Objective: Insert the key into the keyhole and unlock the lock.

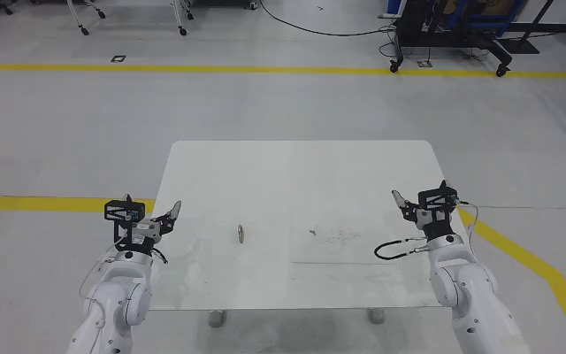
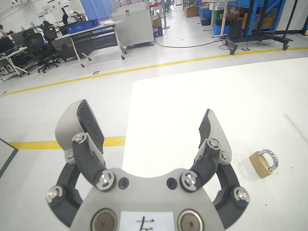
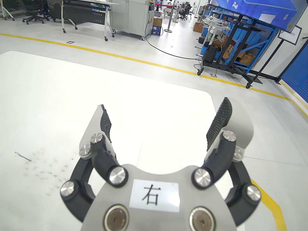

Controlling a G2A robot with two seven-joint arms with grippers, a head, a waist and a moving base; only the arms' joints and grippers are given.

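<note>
Left gripper [image 2: 144,112] nearest, jaws spread wide, holding nothing, at left edge of white table [image 1: 301,177]. Brass lock [image 2: 263,163] with silver shackle sits on table toward the middle, well apart from it. Key [image 3: 22,157], a tiny thin sliver, lies further right beside scuff marks [image 3: 43,169], apart from lock. Right gripper [image 3: 163,108] at right edge, jaws wide, empty.

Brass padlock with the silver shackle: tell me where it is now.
In the top view the brass padlock lies on the white table, left of centre, between the open left gripper and the small metal key.
</note>
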